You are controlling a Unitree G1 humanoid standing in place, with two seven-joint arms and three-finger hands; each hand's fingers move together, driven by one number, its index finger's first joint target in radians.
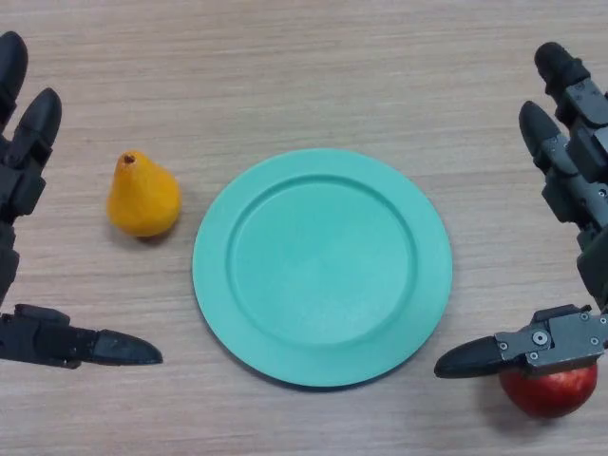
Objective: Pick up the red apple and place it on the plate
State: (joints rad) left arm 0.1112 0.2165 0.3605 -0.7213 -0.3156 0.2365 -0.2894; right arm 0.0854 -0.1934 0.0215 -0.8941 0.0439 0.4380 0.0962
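Note:
A red apple lies on the wooden table at the lower right, partly under my right hand's thumb. A teal plate sits in the middle of the table with nothing on it. My right hand is open at the right edge, fingers straight and pointing away, thumb stretched left just above the apple. My left hand is open at the left edge, away from the apple, its thumb pointing right.
A yellow pear stands on the table left of the plate, between the plate and my left hand. Bare wooden tabletop surrounds the plate.

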